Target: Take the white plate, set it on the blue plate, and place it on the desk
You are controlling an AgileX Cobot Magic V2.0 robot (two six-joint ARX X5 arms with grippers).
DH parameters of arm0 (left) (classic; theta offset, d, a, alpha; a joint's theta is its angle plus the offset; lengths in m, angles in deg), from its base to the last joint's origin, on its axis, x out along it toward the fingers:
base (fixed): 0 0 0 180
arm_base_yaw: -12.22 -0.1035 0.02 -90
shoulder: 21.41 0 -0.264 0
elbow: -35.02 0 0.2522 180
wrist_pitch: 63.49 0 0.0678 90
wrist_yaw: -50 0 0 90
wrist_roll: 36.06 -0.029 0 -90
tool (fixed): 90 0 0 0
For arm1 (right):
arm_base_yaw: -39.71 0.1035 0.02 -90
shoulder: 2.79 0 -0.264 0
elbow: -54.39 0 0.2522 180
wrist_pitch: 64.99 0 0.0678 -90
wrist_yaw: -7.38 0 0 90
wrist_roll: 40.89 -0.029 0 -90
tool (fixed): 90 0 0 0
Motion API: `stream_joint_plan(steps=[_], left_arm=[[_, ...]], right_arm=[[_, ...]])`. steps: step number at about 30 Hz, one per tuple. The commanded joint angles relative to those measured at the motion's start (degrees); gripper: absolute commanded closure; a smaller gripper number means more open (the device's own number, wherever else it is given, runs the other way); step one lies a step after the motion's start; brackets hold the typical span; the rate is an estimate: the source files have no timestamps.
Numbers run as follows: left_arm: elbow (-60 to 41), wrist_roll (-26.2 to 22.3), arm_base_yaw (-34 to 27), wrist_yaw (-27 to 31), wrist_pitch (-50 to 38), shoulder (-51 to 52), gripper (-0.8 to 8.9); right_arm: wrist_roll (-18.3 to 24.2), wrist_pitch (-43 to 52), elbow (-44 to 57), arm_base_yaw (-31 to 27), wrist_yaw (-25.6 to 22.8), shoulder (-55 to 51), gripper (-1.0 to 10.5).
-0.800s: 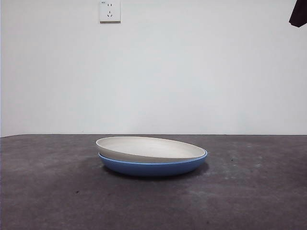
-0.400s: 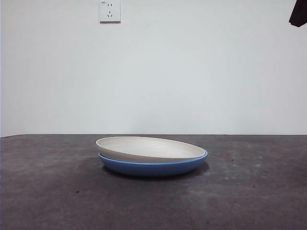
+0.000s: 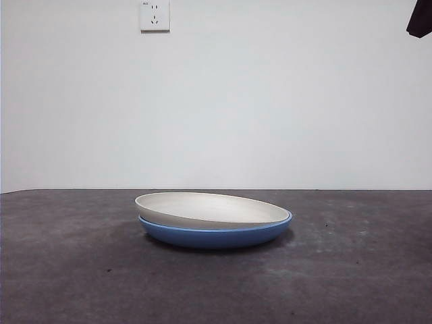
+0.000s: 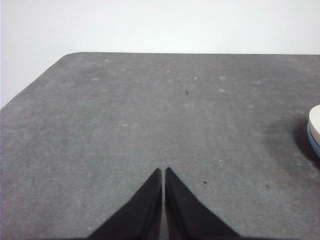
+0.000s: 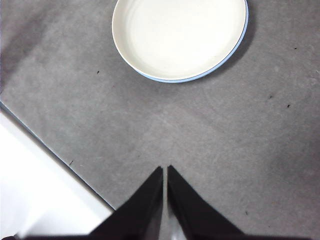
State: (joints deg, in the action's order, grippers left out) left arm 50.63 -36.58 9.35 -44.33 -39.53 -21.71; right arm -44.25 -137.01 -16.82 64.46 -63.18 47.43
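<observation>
— Nothing moves across the last second: white plate point(image 3: 210, 208) sits tilted inside the blue plate point(image 3: 216, 235), centre of the front frame, on the desk point(image 3: 74, 270).

— So the stacking looks done?

— I'd say so. Right gripper point(image 5: 164, 172) hangs high, jaws pressed together, plates at its frame's top.

— Left gripper point(image 4: 163, 174)?

— Jaws together too, parked apart; same black tip upper right.

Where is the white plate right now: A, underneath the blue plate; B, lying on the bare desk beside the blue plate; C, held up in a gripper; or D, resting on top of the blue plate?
D: the white plate sits tilted on top of the blue plate, whose rim shows beneath it, and no gripper touches either.
</observation>
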Motion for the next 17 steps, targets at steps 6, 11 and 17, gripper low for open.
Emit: stream_joint_plan(steps=[6,11,17], left_arm=[[-1.18,0.33,-0.15,0.13,0.46,0.11,8.03],[-1.18,0.33,-0.15,0.13,0.46,0.11,8.03],[-1.18,0.33,-0.15,0.13,0.46,0.11,8.03]], right_arm=[[0.42,0.42,-0.24,0.39,0.04,0.24,9.4],[0.42,0.42,-0.24,0.39,0.04,0.24,9.4],[0.94,0.59,-0.24,0.09,-0.13,0.20,9.4]])
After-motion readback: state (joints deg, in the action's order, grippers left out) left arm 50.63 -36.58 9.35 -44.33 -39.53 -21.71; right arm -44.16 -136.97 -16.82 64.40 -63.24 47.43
